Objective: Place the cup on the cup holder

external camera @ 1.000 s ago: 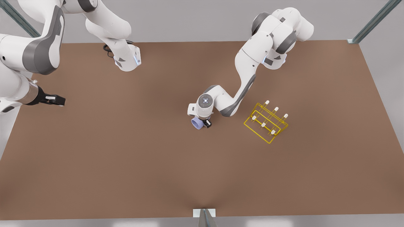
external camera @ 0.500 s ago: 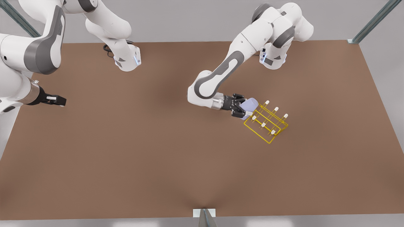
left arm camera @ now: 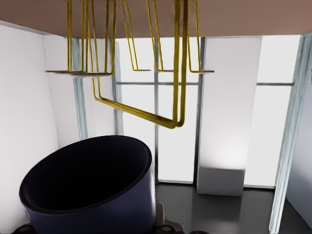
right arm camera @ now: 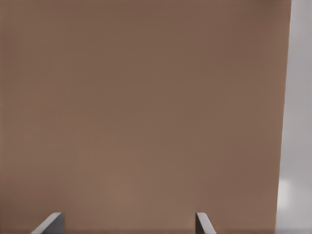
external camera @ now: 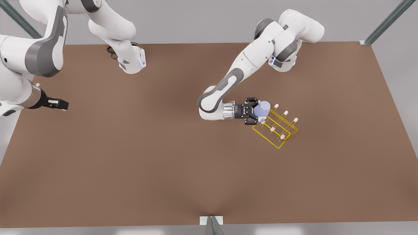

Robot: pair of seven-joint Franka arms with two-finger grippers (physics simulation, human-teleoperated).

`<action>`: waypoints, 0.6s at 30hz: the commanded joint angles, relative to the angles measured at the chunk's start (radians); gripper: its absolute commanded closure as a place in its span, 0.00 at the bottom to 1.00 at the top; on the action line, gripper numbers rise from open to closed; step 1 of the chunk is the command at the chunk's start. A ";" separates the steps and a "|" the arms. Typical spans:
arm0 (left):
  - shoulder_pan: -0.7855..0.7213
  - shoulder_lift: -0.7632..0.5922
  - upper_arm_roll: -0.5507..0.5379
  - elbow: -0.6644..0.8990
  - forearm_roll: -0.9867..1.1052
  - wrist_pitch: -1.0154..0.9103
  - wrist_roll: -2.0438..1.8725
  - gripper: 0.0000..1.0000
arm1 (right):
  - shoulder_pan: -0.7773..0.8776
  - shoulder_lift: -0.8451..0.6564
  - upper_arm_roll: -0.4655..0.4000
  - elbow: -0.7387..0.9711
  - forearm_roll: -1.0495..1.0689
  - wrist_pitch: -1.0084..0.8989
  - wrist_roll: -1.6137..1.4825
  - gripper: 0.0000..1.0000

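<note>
The lavender-blue cup (external camera: 262, 109) is gripped between the fingers of the left gripper (external camera: 258, 115) at the far-left corner of the yellow cup holder (external camera: 276, 126), above the brown table (external camera: 130, 156). In the left wrist view the cup's dark open mouth (left arm camera: 87, 183) is seen turned toward the holder's wires (left arm camera: 146, 114); its exact tilt cannot be told. The right gripper (external camera: 60, 103) is held over the table's edge at the front view's left, waiting, its fingers (right arm camera: 51, 223) spread apart.
</note>
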 commanded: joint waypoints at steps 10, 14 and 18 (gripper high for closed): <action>0.054 0.026 0.002 0.005 0.076 0.066 0.252 0.26 | -0.003 -0.002 0.000 0.000 0.000 0.000 0.008 0.00; 0.054 0.047 0.002 0.005 0.085 0.077 0.241 0.26 | -0.006 -0.002 0.000 0.000 0.003 0.000 0.008 0.00; 0.052 0.051 0.002 0.005 0.082 0.072 0.240 0.26 | -0.005 0.000 0.000 0.000 0.000 0.000 0.008 0.00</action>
